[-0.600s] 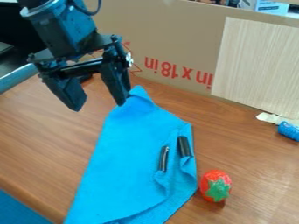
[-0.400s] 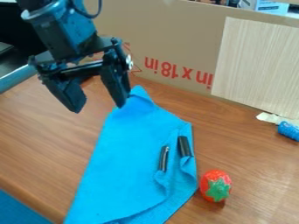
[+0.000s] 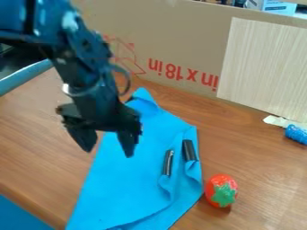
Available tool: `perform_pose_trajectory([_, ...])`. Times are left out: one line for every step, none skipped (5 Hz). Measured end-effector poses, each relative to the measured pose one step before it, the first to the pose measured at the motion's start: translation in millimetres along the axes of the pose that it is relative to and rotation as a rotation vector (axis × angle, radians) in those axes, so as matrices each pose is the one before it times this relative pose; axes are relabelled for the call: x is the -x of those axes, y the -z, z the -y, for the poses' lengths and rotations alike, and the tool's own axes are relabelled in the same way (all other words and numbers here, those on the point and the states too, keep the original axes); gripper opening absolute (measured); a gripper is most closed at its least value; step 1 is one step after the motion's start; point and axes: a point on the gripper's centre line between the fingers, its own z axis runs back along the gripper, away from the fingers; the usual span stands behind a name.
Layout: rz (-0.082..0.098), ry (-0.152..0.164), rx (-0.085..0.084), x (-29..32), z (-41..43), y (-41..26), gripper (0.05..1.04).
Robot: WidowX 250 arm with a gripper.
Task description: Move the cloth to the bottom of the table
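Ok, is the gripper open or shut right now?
Open: the gripper hangs with its two fingers apart and a gap between their tips.

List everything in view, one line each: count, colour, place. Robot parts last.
cloth: 1, blue, spread on the table, running to the bottom edge of view
small slim pieces: 2, one black, one dark with a silvery face, both on the cloth's right part
toy strawberry: 1, red with green leaves, on the table right of the cloth
table: 1, brown wood-look, under the cloth
cardboard wall: 1, tan with red print, behind the table
panel: 1, pale wood-grain, against the cardboard
scrap: 1, whitish, below the panel
small object: 1, blue, right edge
bar: 1, pale blue, left edge
arm: 1, black, from upper left
gripper: 1, black, open, over the cloth's left side
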Motion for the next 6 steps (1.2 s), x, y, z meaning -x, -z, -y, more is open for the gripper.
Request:
perform_pose_trajectory([0.0277, 0.0218, -0.0561, -5.29, 8.14, 28.64, 0.999])
perform_pose_trajectory([0.0125, 0.0161, -0.0626, -2.08, 11.66, 24.22, 0.999])
perform_pose_trajectory([0.0063, -0.0477, -0.048, -15.28, 3.35, 19.47, 0.999])
perform_pose_trajectory([0.0429, -0.0292, -0.0207, -8.82, -4.3, 9.49, 1.0])
perform_pose_trajectory([0.0173, -0.0509, -0.0064, -5.37, -16.44, 8.71, 1.0])
perform_pose_trajectory([0.0093, -0.0475, 0.0029, -5.39, -13.51, 5.53, 0.999])
